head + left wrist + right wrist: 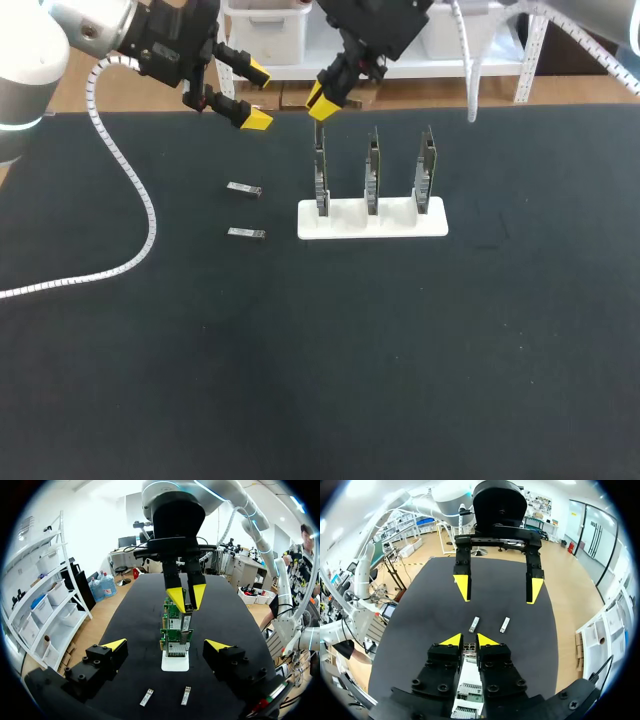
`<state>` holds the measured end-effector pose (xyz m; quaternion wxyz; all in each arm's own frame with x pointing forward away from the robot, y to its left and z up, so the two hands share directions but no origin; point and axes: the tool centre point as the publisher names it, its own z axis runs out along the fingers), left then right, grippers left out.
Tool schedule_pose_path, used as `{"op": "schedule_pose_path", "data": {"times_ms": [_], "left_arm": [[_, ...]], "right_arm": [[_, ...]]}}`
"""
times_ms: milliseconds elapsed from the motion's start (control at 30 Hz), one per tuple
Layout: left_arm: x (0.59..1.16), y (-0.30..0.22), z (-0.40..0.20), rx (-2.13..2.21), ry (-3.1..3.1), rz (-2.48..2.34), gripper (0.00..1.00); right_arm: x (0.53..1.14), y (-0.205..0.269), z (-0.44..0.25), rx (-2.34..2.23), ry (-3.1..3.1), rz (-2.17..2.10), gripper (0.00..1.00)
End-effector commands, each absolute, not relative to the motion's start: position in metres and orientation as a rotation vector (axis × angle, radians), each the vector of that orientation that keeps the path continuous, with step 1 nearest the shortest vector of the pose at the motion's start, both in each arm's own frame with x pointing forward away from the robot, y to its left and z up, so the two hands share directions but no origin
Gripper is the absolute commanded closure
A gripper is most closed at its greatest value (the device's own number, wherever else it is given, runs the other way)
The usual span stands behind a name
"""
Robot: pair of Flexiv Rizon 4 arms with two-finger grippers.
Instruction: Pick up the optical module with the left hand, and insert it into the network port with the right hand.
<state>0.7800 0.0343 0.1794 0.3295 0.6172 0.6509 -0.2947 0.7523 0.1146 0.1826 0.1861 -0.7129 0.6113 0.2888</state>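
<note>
Currently the left gripper (256,95) hangs wide open near two small silver optical modules (243,189) on the black table (400,380), and the right gripper (469,640) pinches a third module (186,623) at the end green network card (320,175). A tilted module may jam at the port.

This is looking like a robotics lab: a left arm (40,60) and a right arm (590,20) are hanging over a black table (400,380). A white stand (345,225) is holding three network cards (372,170) upright, and two optical modules (244,189) are lying beside it.
</note>
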Motion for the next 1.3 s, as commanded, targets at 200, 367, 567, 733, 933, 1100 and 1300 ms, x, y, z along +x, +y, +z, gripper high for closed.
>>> {"op": "schedule_pose_path", "data": {"times_ms": [200, 367, 567, 733, 933, 1100, 1300], "left_arm": [[0.781, 0.034, 0.181, 1.619, 1.71, -0.77, 0.0], [0.781, 0.034, 0.181, 1.619, 1.71, -0.77, 0.0], [0.781, 0.034, 0.181, 1.619, 1.71, -0.77, 0.0], [0.781, 0.034, 0.181, 1.619, 1.71, -0.77, 0.0], [0.781, 0.034, 0.181, 1.619, 1.71, -0.77, 0.0], [0.781, 0.034, 0.181, 1.619, 1.71, -0.77, 0.0], [0.781, 0.034, 0.181, 1.619, 1.71, -0.77, 0.0]], "right_arm": [[0.754, 0.115, 0.182, -2.016, 1.712, 0.814, 1.0], [0.755, 0.112, 0.184, -2.017, 1.719, 0.799, 1.0], [0.752, 0.114, 0.178, -2.015, 1.722, 0.826, 1.0], [0.75, 0.113, 0.174, -2.002, 1.731, 0.843, 1.0], [0.75, 0.113, 0.178, -1.998, 1.73, 0.832, 1.0], [0.747, 0.114, 0.184, -1.995, 1.726, 0.804, 1.0], [0.74, 0.114, 0.186, -1.985, 1.727, 0.796, 1.0]]}}
